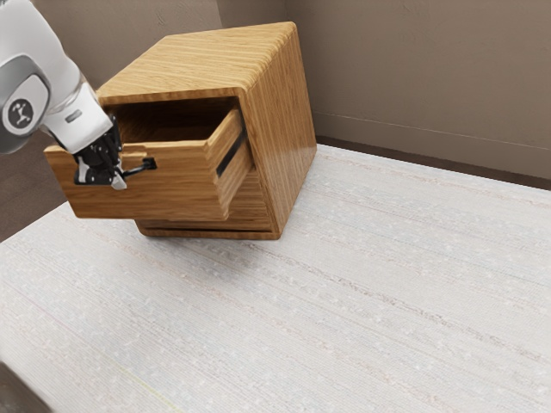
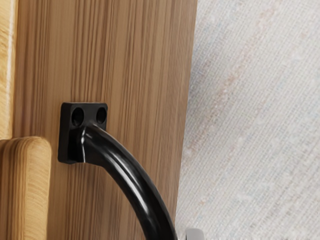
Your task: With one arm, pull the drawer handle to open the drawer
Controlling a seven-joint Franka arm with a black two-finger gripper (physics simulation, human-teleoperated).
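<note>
A wooden cabinet stands on the table, and its upper drawer is slid well out toward the exterior view's left. On the drawer front sits a black curved handle. My gripper is at that handle, with its black fingers closed around the bar from two sides. In the wrist view the handle arcs from its square mount on the drawer front down under my hand. The drawer's inside looks dark and bare.
The cabinet sits at the back left of a pale grey table. Wide free tabletop lies to the exterior view's right and front. A beige wall runs behind. The table's left edge is close under my arm.
</note>
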